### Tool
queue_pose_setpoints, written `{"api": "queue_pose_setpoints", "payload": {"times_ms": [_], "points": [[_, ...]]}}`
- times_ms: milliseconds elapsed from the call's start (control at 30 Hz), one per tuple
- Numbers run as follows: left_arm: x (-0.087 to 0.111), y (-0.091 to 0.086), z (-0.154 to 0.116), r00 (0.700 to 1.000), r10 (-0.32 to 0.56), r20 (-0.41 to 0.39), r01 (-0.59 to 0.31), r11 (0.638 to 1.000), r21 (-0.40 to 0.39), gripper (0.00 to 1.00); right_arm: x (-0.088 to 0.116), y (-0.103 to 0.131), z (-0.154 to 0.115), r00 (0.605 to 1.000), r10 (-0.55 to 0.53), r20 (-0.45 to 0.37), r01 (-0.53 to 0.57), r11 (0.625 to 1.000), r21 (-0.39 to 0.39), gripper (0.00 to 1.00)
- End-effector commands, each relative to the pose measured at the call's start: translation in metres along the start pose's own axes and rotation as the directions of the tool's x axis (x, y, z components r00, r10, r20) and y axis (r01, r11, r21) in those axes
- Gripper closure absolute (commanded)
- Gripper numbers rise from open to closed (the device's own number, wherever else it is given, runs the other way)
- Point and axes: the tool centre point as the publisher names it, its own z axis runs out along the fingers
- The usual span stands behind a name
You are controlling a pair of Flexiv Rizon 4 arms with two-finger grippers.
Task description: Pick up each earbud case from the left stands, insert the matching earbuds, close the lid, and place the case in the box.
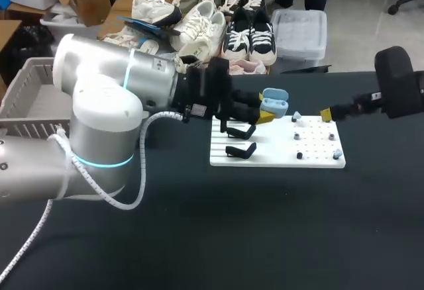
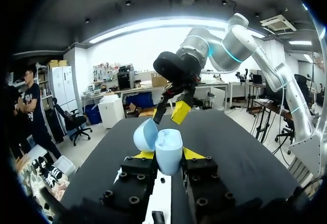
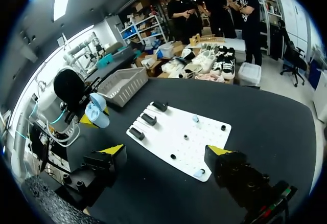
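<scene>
1. Table (image 1: 265, 250): black top. The broad strip on the robot's side of the white board (image 1: 278, 145) is open, and so is the stretch to the right of the board.

2. Left arm (image 1: 99, 124): comes in from the left of the board, and its bulk covers the table on that side. Its gripper (image 1: 270, 110) is over the far edge of the board, near the middle.

3. Basket (image 1: 30, 95): pale, with slatted walls, well to the left of the board at the table's edge. The left arm hides part of it, so its contents cannot be judged.

4. Right arm (image 1: 397, 85): comes in from the right of the board. Its gripper (image 3: 166, 151) sits just off the board's far right corner with the fingers spread wide and nothing between them.

5. Board: flat on the table. Three black stands (image 3: 148, 118) sit in a row along its left end.

6. Earbud case (image 2: 162, 147): light blue, raised over the board's far edge. The left gripper's yellow-tipped fingers (image 2: 144, 155) are clamped on its body from both sides. The lid is hinged open. Neither earbud sits inside.

7. Earbuds (image 1: 296, 116): two small pale blue pieces on the right half of the board, one near the far edge and one at the near right corner (image 1: 338, 153). Small black pegs (image 1: 299, 155) are dotted between them.
</scene>
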Motion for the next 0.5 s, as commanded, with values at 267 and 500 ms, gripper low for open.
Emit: {"api": "queue_pose_setpoints", "payload": {"times_ms": [267,500], "points": [[-0.011,-0.006,0.000,0.991,-0.032,0.132,0.035,0.999,-0.027,1.00,0.014,0.000,-0.016,0.999,0.034,-0.042,-0.028,0.992,0.120,0.00],[-0.001,-0.004,0.008,0.991,-0.027,0.129,0.034,0.998,-0.050,1.00,0.018,-0.002,-0.019,0.997,0.047,-0.068,-0.038,0.990,0.138,0.00]]}}
